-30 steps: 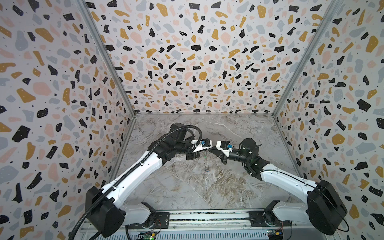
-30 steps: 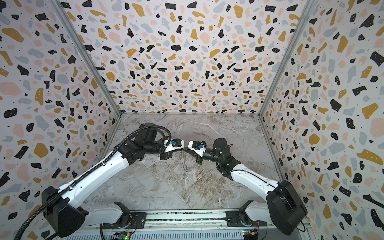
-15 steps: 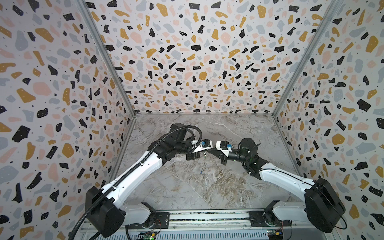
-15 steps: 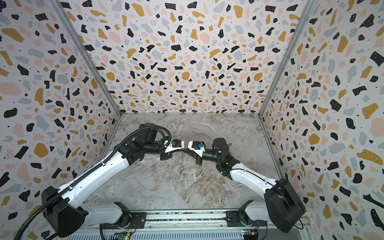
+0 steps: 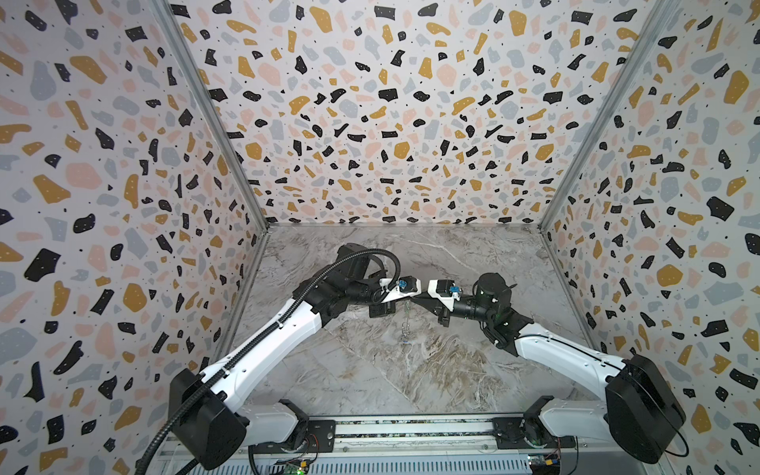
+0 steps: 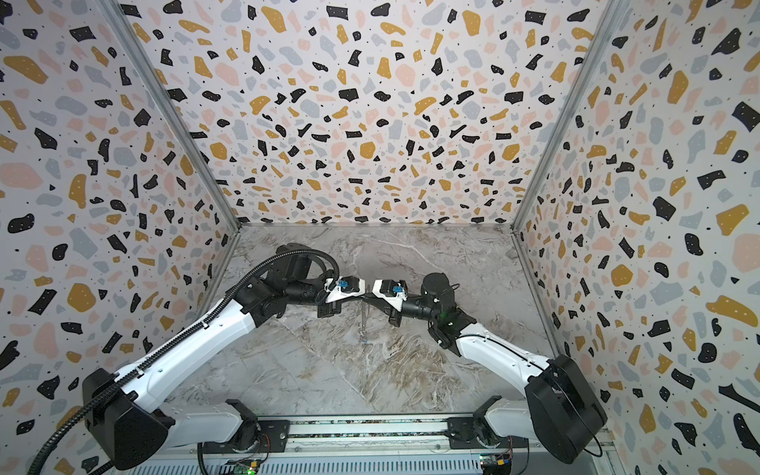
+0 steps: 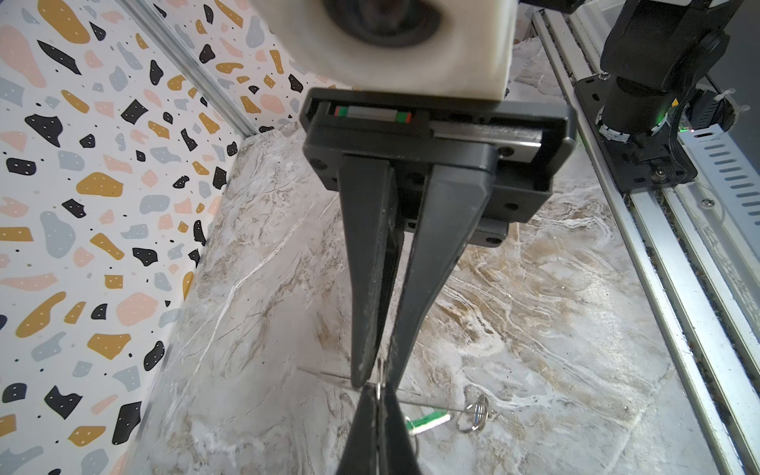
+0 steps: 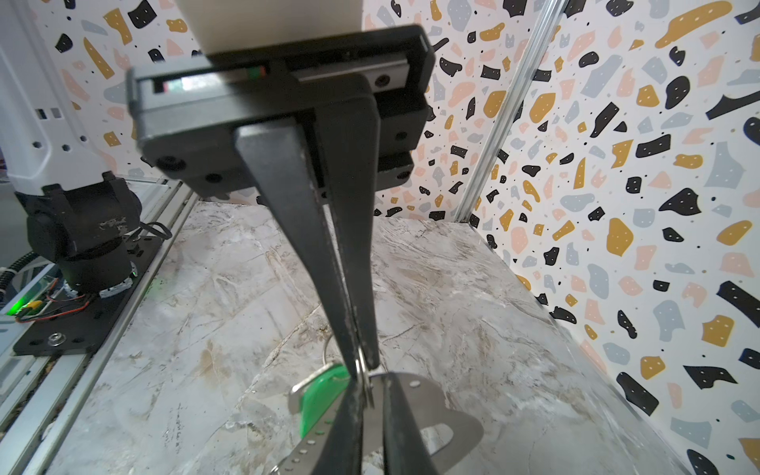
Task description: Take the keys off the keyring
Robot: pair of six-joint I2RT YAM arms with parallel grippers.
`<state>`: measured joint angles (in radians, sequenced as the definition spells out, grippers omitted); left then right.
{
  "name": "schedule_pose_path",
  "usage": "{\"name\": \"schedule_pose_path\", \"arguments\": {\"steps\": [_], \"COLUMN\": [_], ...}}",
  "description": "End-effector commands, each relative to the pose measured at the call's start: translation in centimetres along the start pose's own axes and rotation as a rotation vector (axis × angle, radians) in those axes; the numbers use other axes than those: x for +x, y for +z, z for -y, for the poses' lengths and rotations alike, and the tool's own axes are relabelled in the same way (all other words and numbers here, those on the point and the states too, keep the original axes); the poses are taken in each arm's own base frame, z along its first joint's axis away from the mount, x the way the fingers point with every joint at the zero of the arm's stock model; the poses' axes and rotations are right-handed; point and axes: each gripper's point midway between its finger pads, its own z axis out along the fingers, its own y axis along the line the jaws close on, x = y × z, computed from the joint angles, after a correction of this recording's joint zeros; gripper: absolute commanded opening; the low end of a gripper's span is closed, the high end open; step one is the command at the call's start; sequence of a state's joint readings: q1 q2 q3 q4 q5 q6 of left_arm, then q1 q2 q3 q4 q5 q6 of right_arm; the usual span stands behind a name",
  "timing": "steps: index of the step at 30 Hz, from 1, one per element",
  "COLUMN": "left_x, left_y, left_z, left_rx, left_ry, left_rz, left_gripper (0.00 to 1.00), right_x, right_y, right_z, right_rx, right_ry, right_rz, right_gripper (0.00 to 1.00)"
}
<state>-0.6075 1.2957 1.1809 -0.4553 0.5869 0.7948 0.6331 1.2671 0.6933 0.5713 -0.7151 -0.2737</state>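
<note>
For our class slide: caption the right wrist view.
Right claw pinches a wire ring beside the green key and keyring.

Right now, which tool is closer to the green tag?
Right, narrowly. The right tool pinches the wire ring beside the green tag; the left tool grips that ring from the opposite side, slightly farther.

L tool (image 7: 376, 380) & R tool (image 8: 362, 369): both shut, tips nose-to-nose, mid-air, wrists approx level.

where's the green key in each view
Top view: lost in the thin dangling bunch, centre.
Top view: same bunch.
Left wrist: green key beside a wire ring.
Right wrist: green key beside the keyring.
Shared landmark: left hand and right hand tips meeting.
</note>
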Motion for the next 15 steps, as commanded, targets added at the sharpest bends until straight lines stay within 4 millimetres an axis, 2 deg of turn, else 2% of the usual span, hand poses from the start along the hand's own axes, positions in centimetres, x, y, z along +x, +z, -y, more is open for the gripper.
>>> {"name": "schedule_pose_path", "arguments": {"steps": [1, 6, 10, 13, 15], "left_x": [-1.3, -1.3, -1.3, -1.4, -1.5], "left_y": [-0.2, -0.1, -0.5, -1.7, -2.7], "left_z": [0.1, 0.0, -1.1, -2.3, -2.7], "left_rx": [0.011, 0.008, -0.039, -0.088, -0.12], "left_ry": [0.025, 0.023, -0.02, -0.065, -0.092], "left_rz": [0.033, 0.035, 0.042, 0.101, 0.153], "left_gripper": [0.0, 0.0, 0.25, 0.35, 0.38], "right_x": [-3.0, -3.0, -3.0, -3.0, -3.1], "right_y": [-0.5, -0.5, -0.5, -0.5, -0.6], "right_z": [0.4, 0.3, 0.3, 0.3, 0.4], "right_rx": [0.013, 0.006, 0.009, 0.011, 0.016], "right_ry": [-0.066, -0.06, -0.04, -0.017, -0.006], "right_rz": [0.064, 0.07, 0.083, 0.1, 0.114], "right_gripper": [0.09, 0.03, 0.0, 0.0, 0.0]}}
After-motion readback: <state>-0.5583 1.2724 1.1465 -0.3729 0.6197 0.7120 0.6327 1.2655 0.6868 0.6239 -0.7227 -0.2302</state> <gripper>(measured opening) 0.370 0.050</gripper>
